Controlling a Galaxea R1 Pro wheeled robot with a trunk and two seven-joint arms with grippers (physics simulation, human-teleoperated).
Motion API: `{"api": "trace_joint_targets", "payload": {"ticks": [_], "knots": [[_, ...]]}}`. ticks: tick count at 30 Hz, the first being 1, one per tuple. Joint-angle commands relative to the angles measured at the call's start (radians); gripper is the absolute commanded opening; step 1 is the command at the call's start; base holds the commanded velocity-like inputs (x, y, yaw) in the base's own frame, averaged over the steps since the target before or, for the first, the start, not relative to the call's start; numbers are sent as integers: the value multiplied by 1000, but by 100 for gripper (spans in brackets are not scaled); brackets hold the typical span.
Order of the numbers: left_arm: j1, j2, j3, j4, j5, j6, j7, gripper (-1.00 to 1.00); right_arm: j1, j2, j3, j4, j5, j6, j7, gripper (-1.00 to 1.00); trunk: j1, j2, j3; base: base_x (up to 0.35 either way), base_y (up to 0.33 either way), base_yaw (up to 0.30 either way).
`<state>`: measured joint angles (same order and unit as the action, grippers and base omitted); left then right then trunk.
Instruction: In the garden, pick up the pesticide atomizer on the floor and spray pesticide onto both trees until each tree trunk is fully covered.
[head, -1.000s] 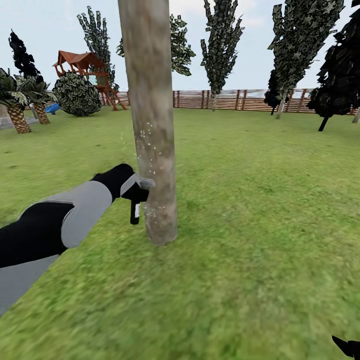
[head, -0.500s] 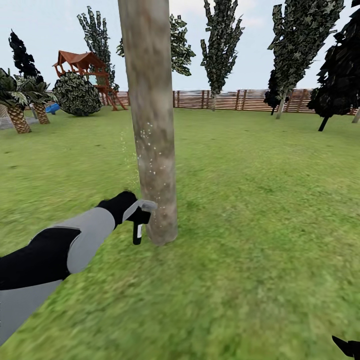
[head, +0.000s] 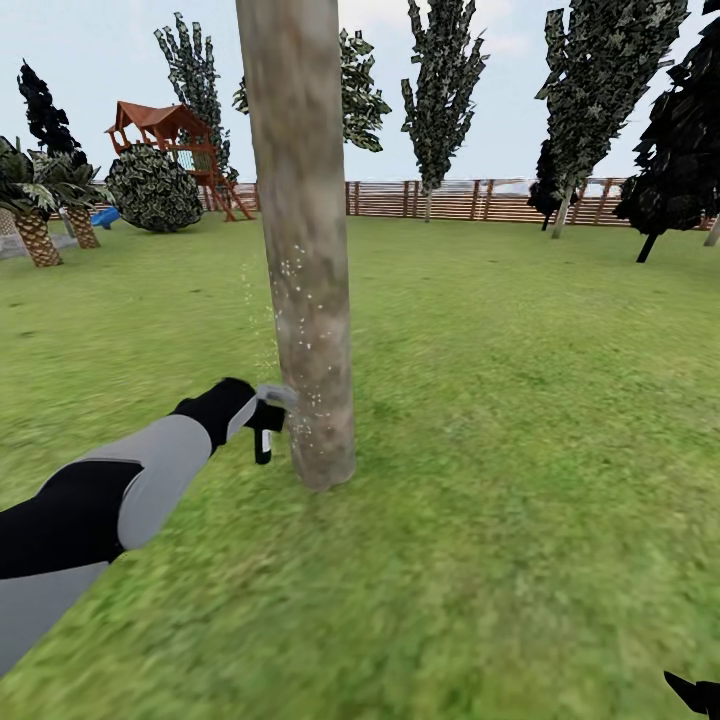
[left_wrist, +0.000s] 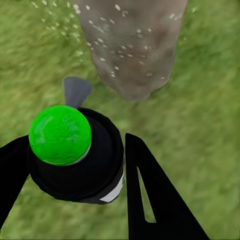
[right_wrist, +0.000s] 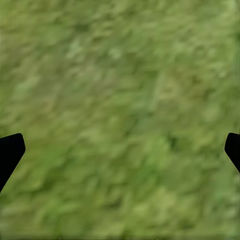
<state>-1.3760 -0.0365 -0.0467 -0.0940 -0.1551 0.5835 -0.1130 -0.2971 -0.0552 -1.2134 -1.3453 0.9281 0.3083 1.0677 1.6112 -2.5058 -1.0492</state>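
Note:
A thick mottled grey-brown tree trunk rises from the lawn right in front of me, with white spray specks on its lower part. My left gripper is shut on the pesticide atomizer, just left of the trunk's base, with its grey nozzle almost touching the bark. In the left wrist view the atomizer is a black bottle with a green cap, clamped between the black fingers, and the speckled trunk is just beyond it. My right gripper hangs open over bare grass.
Lawn stretches all around the trunk. A brown slat fence closes the far side, with dark narrow trees along it. A red-roofed play structure, a round bush and short palms stand far left.
My left arm dipped down along the trunk with the atomizer, then came back up a little and drew slightly left. The view itself has not shifted.

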Motion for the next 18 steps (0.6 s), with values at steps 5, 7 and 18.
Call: {"api": "trace_joint_targets", "payload": {"ticks": [5,7,18], "knots": [[0,11,1,1,2,-55,4,-100,0,0,0,0,0,0,0,100,0,0,0,0,0,0],[17,12,1,2,2,-58,27,-100,0,0,0,0,0,0,0,100,0,0,0,0,0,36],[176,8,2,2,187,-148,62,-100,0,0,0,0,0,0,0,100,0,0,0,0,-37,235]]}}
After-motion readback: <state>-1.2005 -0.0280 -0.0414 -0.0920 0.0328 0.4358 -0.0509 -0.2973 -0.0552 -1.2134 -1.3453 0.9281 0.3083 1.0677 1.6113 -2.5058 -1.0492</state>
